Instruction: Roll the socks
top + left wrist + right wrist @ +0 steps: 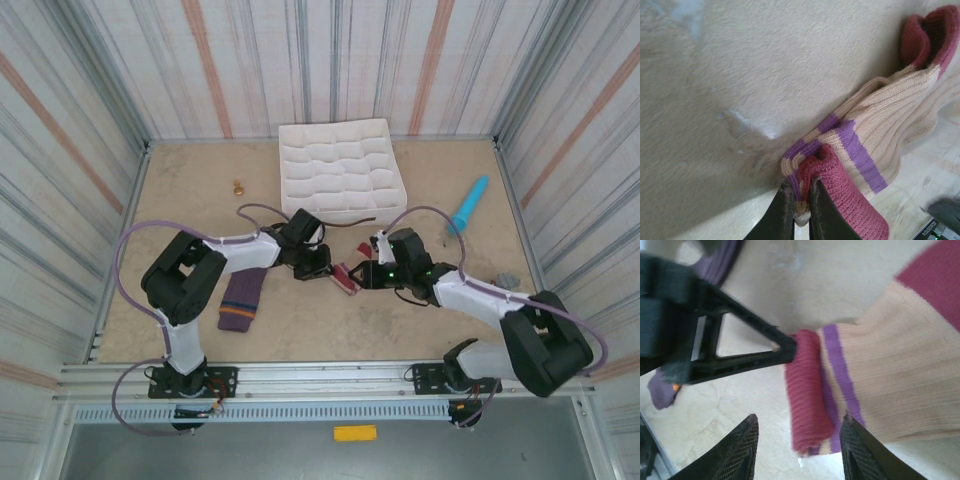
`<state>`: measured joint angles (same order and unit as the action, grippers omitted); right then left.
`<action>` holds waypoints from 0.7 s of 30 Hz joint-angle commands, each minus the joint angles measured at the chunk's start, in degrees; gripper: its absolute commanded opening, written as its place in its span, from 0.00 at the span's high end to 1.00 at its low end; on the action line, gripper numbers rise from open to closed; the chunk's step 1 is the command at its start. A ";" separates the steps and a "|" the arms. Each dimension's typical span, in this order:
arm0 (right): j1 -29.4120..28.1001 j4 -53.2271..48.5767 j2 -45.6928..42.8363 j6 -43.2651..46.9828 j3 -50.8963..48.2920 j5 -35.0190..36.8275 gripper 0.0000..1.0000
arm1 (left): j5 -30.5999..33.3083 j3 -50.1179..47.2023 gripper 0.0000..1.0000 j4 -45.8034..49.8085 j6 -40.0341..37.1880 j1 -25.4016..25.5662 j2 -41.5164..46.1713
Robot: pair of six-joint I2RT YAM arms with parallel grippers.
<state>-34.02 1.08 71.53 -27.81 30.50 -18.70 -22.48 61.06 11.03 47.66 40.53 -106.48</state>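
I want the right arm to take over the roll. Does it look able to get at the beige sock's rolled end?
Probably yes: the right hand is open, either side of the beige sock's rolled end. The left hand pinches that end, which may crowd it.

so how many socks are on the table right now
2. The purple knitted sock with an orange-striped end lies flat on the left. The beige ribbed sock with a dark red end is mid-table, pinched by the left gripper.

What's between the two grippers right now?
The beige sock: its rolled dark red end lies between the left gripper, pinching it, and the open right gripper. Clearest in the right wrist view; top external shows it too.
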 commanded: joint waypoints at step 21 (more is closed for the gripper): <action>-38.21 -1.17 12.39 23.67 6.34 56.90 0.36 | -4.93 -0.93 1.00 11.46 -4.94 -4.48 1.61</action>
<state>-70.72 -3.01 80.90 -8.25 34.81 30.33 -27.66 61.58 18.24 44.36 36.69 -106.04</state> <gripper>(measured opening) 0.640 0.114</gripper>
